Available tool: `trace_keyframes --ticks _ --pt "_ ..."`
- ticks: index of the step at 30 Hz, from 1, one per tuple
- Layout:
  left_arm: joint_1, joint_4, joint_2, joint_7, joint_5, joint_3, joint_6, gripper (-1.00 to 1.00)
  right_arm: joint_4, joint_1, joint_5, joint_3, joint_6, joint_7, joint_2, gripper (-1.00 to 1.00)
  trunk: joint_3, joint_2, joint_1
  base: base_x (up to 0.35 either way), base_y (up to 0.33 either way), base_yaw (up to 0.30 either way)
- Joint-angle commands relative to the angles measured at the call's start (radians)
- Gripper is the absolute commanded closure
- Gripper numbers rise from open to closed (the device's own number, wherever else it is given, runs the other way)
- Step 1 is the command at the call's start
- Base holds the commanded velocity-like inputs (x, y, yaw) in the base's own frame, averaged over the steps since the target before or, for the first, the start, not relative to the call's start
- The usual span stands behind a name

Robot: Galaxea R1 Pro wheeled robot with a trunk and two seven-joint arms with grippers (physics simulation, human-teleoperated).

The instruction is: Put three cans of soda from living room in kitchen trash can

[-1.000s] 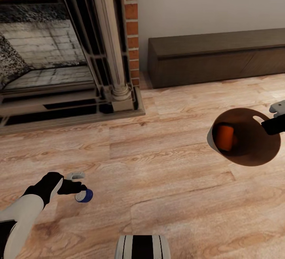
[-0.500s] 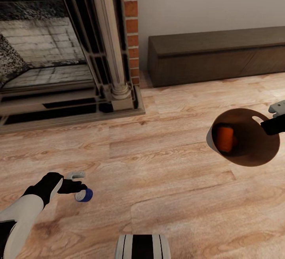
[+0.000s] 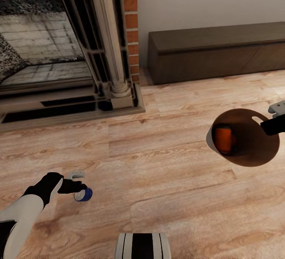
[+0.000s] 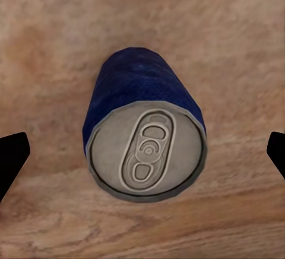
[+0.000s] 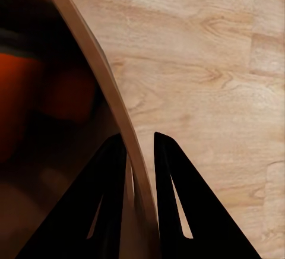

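Blue can [image 4: 142, 95], orange can [image 3: 223, 139], coppery-brown bin interior [image 3: 253, 148].

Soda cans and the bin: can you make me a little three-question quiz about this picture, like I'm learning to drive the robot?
1. True or false: the orange can is inside the bin.
2. Which gripper has its fingers either side of the blue can? A) left gripper B) right gripper
3. What part of the bin is the right gripper pinching?

Key: 1 true. 2 A; its jaws stand wide, not touching the can. 3 the rim wall, one finger inside and one outside.
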Motion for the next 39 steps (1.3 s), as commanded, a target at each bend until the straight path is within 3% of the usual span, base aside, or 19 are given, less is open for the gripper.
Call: trace_keyframes --ticks 1,6,10,39 --pt "0.0 0.0 0.0 0.0 0.0 0.0 0.0 -1.0 0.0 0.0 0.0 0.0 0.005 0.008 0.0 1.0 -0.002 0.0 0.0 0.001 0.0 0.0" --pt "0.0 0.001 0.0 0.002 0.0 0.0 0.0 -1.0 0.0 0.0 0.0 0.0 0.005 0.008 0.0 1.0 -0.009 0.0 0.0 0.0 0.0 0.0" --pt "0.0 0.002 -0.001 0.001 -0.002 0.0 0.001 -1.0 0.0 0.0 -0.001 0.0 0.005 0.008 -0.001 1.0 -0.028 -0.028 0.015 0.0 0.0 0.0" --pt "0.0 0.0 0.0 0.001 0.0 0.0 0.0 -1.0 0.0 0.001 0.001 0.0 0.005 0.008 0.001 1.0 -0.063 -0.028 0.015 0.0 0.0 0.0"
